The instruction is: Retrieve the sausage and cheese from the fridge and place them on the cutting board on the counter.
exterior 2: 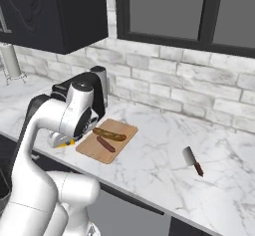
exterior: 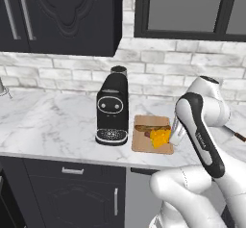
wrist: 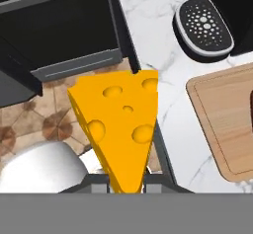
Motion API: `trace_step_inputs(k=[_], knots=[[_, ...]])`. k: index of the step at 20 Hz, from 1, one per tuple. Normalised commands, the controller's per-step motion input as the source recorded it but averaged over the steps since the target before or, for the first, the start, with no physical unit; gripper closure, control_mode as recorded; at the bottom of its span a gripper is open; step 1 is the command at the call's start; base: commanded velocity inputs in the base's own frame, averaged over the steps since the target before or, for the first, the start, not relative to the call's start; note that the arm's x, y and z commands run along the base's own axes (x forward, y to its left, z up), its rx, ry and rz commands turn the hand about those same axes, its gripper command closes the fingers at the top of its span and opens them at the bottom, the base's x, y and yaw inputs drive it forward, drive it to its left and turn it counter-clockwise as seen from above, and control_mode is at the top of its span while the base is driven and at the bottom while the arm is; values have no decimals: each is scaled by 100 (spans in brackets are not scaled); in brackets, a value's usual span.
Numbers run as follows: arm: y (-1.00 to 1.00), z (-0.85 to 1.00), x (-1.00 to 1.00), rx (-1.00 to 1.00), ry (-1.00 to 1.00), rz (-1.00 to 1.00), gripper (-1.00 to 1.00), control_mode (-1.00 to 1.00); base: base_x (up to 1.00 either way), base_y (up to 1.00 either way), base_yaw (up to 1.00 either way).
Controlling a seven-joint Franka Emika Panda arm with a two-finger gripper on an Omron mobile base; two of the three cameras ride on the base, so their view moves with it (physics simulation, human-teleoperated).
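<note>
Cheese, a yellow-orange wedge with round holes (wrist: 121, 129), sits clamped in your claw (wrist: 126, 181), whose two fingers are drawn in tight against its narrow end. From the left base camera you see the wedge (exterior: 160, 137) over the near right part of the flat light-brown wooden cutting board (exterior: 144, 143); whether it touches the wood you cannot tell. From the hand camera, the wedge hangs out past the white marble worktop (wrist: 148, 11) edge, with the board (wrist: 225, 124) off to one side. A thin reddish-brown sausage (exterior 2: 108, 134) already lies on the board (exterior 2: 94, 150), with a longer, yellowish-brown piece (exterior 2: 105, 144) just beside it. The black coffee machine (exterior: 112, 107) stands just left of the board. A small cleaver with a reddish handle (exterior 2: 192, 161) lies well apart to the right.
</note>
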Motion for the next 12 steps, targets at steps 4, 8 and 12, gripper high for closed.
trace_step_inputs(k=[4,8,12], knots=[[13,-40,30,0,9,-9,100,-100,0,0,0],[1,-35,26,0,4,-18,100,-100,0,0,0],[-3,-34,19,0,0,-21,100,-100,0,0,0]])
